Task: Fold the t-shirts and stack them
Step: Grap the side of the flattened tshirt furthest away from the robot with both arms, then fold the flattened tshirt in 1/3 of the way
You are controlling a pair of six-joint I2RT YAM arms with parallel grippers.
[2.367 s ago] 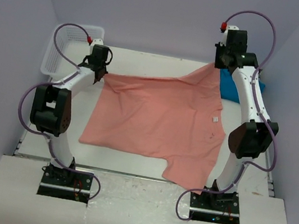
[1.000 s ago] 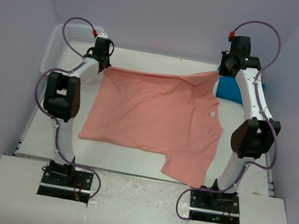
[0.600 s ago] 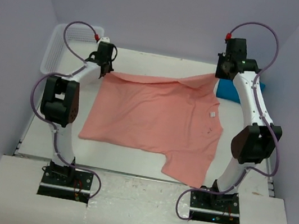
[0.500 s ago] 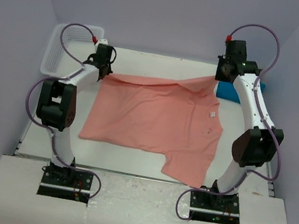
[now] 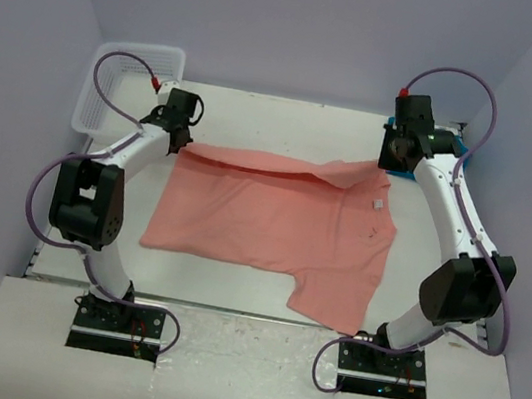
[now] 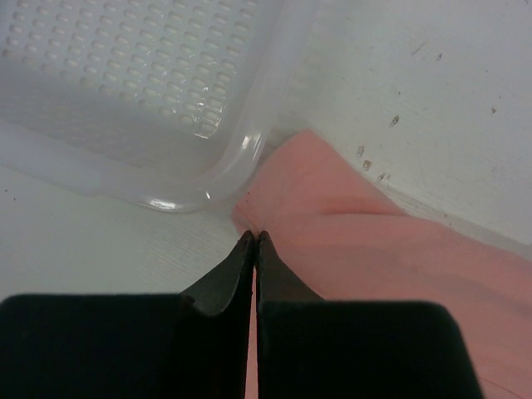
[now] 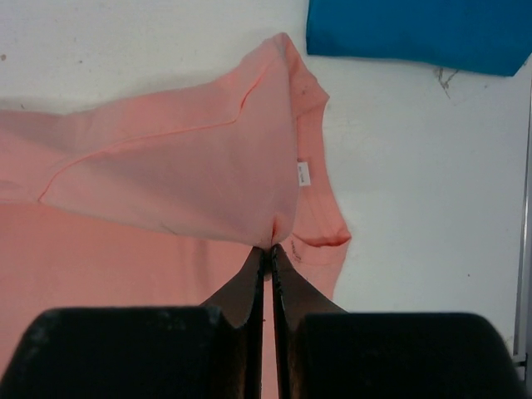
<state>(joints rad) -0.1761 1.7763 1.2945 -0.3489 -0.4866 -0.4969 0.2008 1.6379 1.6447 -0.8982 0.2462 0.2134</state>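
The salmon-pink t-shirt [image 5: 272, 226] lies spread on the white table, its far edge lifted and doubled over toward the near side. My left gripper [image 5: 182, 142] is shut on the far-left corner of the pink cloth [image 6: 374, 249], its tips [image 6: 253, 238] pinched together beside the basket's corner. At the far right my right gripper [image 5: 385, 166] is shut on a fold of the same shirt [image 7: 183, 174], just beyond the white neck label [image 7: 303, 173]. Folded flat beyond it lies the teal-blue t-shirt [image 7: 416, 33], mostly hidden behind the right arm in the top view.
A white mesh basket [image 5: 94, 101] stands at the table's far-left corner, close to my left gripper; its rounded corner [image 6: 224, 166] nearly touches the cloth. One sleeve [image 5: 330, 306] of the pink shirt hangs toward the table's near edge.
Both grippers have moved toward the near side and lower, carrying the pink shirt's far edge with them. The raised right corner has dropped, and the edge now doubles over the shirt.
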